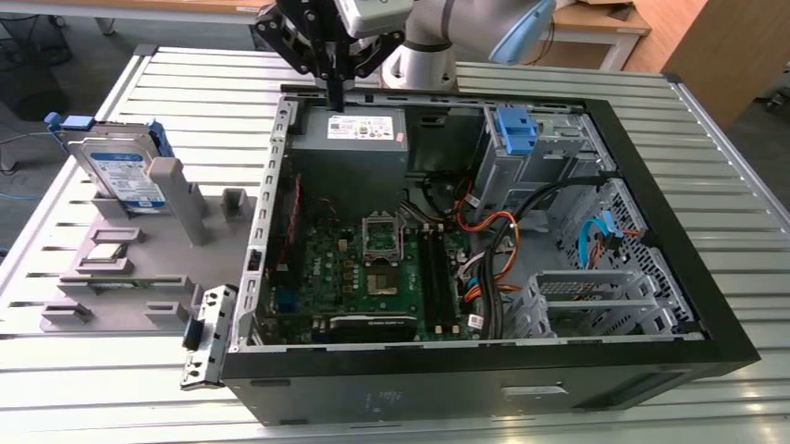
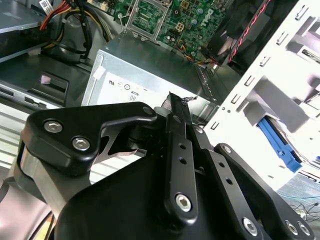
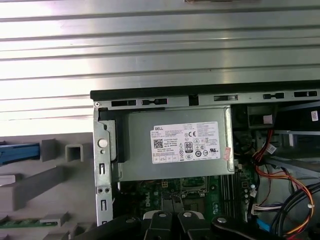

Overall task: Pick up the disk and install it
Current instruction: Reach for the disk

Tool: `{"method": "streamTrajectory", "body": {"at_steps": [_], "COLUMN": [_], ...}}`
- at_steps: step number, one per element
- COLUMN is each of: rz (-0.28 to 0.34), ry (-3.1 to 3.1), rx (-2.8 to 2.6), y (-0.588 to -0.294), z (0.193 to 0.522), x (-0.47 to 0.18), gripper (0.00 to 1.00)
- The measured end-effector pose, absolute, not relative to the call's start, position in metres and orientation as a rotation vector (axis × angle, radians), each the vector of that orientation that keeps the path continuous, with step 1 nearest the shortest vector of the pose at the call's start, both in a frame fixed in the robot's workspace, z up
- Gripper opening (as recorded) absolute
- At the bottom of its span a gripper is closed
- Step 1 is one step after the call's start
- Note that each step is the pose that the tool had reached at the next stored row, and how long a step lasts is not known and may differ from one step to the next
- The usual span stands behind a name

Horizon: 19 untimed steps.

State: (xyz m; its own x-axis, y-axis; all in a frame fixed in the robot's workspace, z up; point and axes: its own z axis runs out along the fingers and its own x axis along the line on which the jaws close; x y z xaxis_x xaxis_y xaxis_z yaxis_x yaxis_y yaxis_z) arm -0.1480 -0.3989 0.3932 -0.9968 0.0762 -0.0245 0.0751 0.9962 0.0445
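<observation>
Silver in its blue caddy, the disk stands on edge in the grey holder beside the case, I judge for a top grasp; my gripper hangs closed and empty over the power supply, well apart.

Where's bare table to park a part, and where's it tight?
Bare slats: table between the fixture and far edge, and between fixture and near edge. Crowded: cables inside the case; gripper hangs over the power supply.
</observation>
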Motion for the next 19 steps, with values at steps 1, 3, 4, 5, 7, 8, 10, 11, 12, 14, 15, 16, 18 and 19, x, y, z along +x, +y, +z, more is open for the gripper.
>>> {"method": "streamTrajectory", "body": {"at_steps": [1,3,4,5,7,8,10,11,12,14,15,16,18,19], "rz": [0.068,0.068,0.068,0.068,0.068,0.068,0.068,0.068,0.068,0.068,0.068,0.068,0.068,0.068], "ry": [3.112,3.113,3.113,3.112,3.112,3.112,3.112,3.112,3.112,3.112,3.112,3.112,3.113,3.113], "rx": [0.118,0.118,0.118,0.118,0.118,0.118,0.118,0.118,0.118,0.118,0.118,0.118,0.118,0.118], "y": [-0.399,-0.399,-0.399,-0.399,-0.399,-0.399,-0.399,-0.399,-0.399,-0.399,-0.399,-0.399,-0.399,-0.399], "z": [0.393,0.393,0.393,0.393,0.393,0.393,0.393,0.393,0.393,0.393,0.393,0.393,0.393,0.393], "x": [-0.148,-0.15,-0.151,-0.153,-0.156,-0.157,-0.16,-0.162,-0.163,-0.166,-0.168,-0.169,-0.172,-0.174], "gripper": [0.1,0.1,0.1,0.1,0.1,0.1,0.1,0.1,0.1,0.1,0.1,0.1,0.1,0.1]}}
